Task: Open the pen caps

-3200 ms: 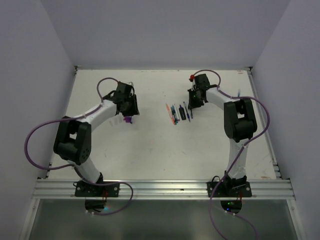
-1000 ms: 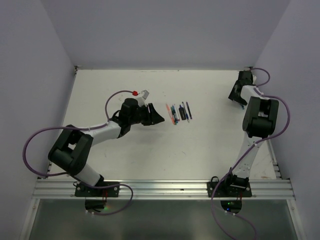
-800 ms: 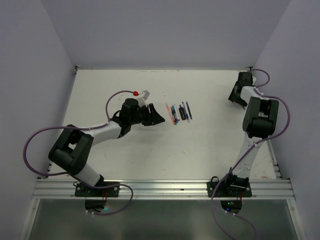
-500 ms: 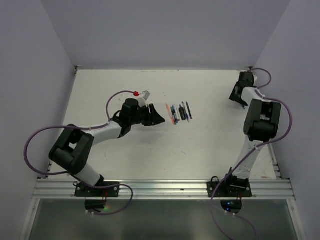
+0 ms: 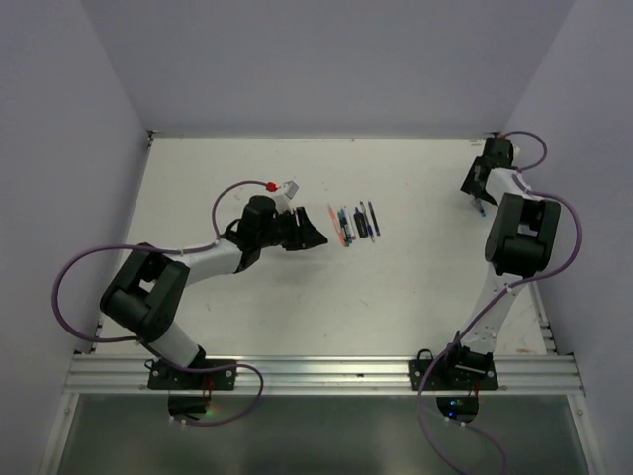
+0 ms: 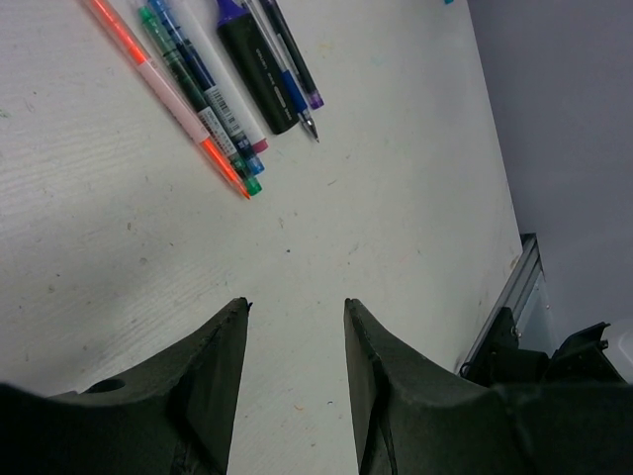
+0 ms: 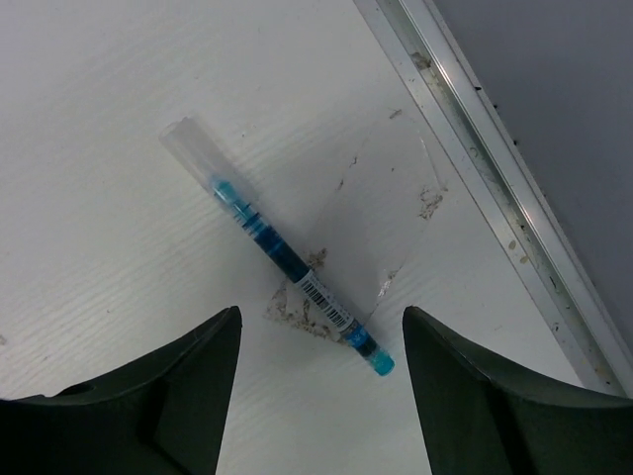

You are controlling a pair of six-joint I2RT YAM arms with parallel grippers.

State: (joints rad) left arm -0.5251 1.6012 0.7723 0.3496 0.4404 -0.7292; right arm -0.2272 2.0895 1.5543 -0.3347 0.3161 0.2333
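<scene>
The right tool (image 7: 319, 312) has just spread open at the far right corner, coming for a blue pen (image 7: 282, 252) on the bench (image 7: 99, 119), so it likely goes next, with the open left tool (image 6: 297, 302) hovering by the mid-bench pens (image 6: 213, 89).

Big white table (image 5: 396, 287), few dirt marks. Bunch of pens (image 6: 213, 89) lying flat, side by side, just ahead of left gripper (image 6: 295, 302): orange, green, blue, plus fat dark marker (image 6: 255, 74). One blue pen (image 7: 287, 259) with clear cap (image 7: 193, 148) lying alone, right ahead of right gripper (image 7: 319, 310), near metal rim (image 7: 495, 188).
</scene>
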